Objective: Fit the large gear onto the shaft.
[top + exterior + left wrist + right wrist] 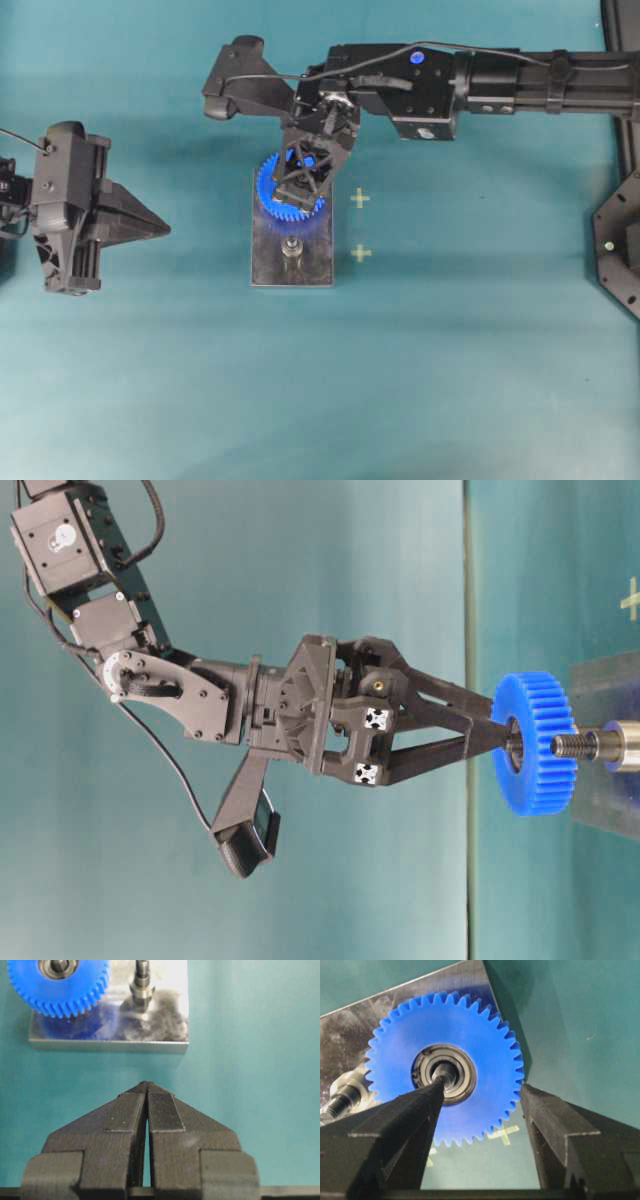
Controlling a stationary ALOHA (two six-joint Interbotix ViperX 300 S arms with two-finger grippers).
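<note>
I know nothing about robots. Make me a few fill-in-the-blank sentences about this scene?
1. The large gear is coloured ____.
2. The gear sits over one shaft; the other shaft on the grey plate is ____.
3. The left gripper has its jaws ____.
4. The right gripper has its jaws ____.

Missing words: blue; bare; shut; open

matt blue plastic gear [455, 1075], shiny metal plate [170, 1020], steel shaft [142, 985]

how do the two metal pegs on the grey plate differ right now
The far peg carries the large gear, with only its tip showing through the bearing hub; the near peg stands bare, thread and collar fully exposed. The right gripper straddles the geared peg's side, while nothing hovers at the bare one. Both stand upright on the same plate.
</note>
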